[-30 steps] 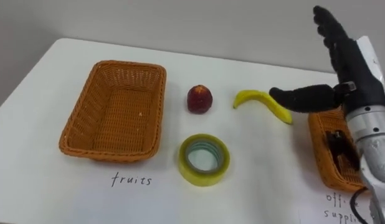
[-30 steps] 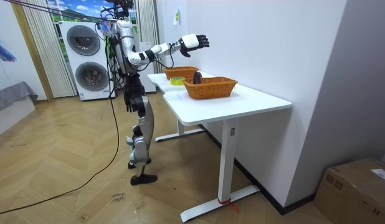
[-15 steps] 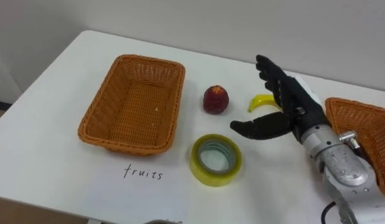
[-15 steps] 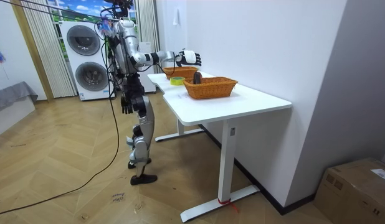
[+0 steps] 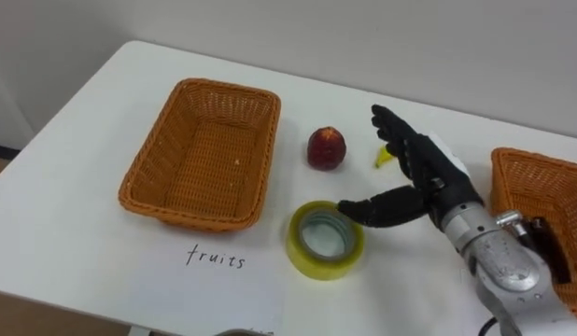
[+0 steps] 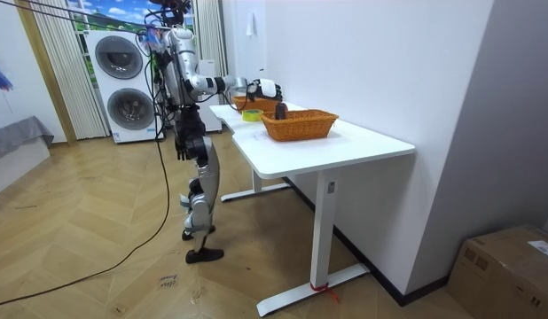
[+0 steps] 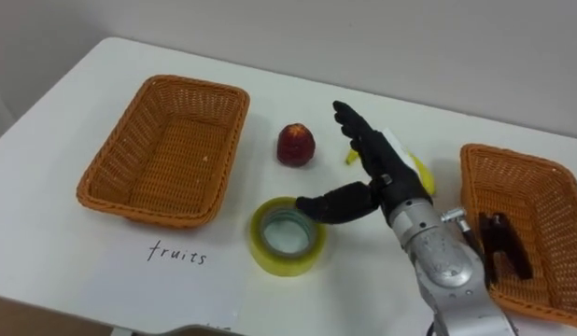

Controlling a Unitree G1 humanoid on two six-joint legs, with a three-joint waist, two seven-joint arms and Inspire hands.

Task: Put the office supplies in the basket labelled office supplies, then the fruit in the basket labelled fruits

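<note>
Tape (image 5: 325, 241) lies just by the thumb tip of the open right hand (image 5: 429, 182), with 1 apple (image 5: 326, 147) left of its fingertips and 1 banana (image 5: 384, 159) partly hidden behind it.

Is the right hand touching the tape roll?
Cannot tell: in both eye views the right hand overlaps the tape roll at its rim, but neither shows contact plainly.

Tape roll (image 5: 324, 240) hemmed: apple (image 5: 326, 147) behind, basket (image 5: 209, 154) left; front bare.
</note>
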